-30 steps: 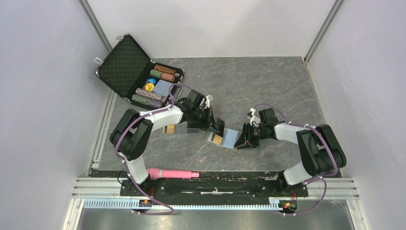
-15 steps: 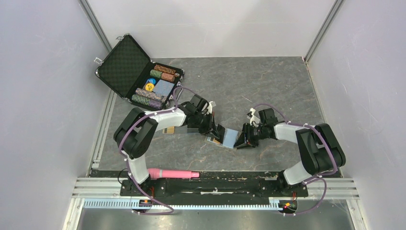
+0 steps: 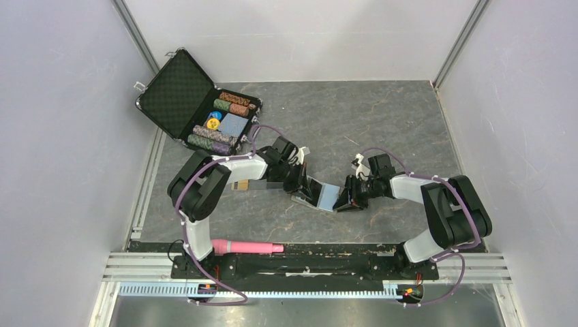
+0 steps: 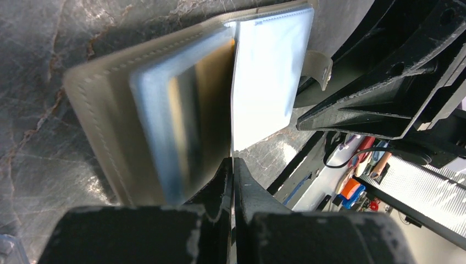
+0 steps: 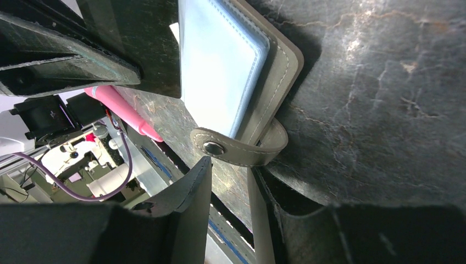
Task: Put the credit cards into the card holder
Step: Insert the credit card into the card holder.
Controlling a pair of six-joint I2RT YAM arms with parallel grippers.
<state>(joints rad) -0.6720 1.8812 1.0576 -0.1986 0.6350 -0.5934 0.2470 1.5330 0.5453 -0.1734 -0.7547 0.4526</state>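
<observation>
The card holder [image 3: 328,196] lies open on the table, taupe outside, light blue inside. My left gripper [image 3: 305,182] is shut on the glossy black card [image 3: 315,189] and holds it on edge in the holder's fold. In the left wrist view the card [image 4: 232,146] runs edge-on out of my gripper [image 4: 232,162], with an orange-gold card [image 4: 200,99] in the left pocket. My right gripper [image 3: 346,195] is open at the holder's right edge. In the right wrist view the closing tab [image 5: 236,148] lies just past that gripper [image 5: 228,165]. A second orange-gold card [image 3: 240,185] lies left of my left gripper.
An open black case of poker chips [image 3: 198,102] stands at the back left. A pink cylindrical object [image 3: 247,246] lies on the front rail between the arm bases. Grey walls enclose the table on three sides.
My left gripper has moved down with the black card, which now stands on edge in the holder's fold. The right gripper has stayed in place.
</observation>
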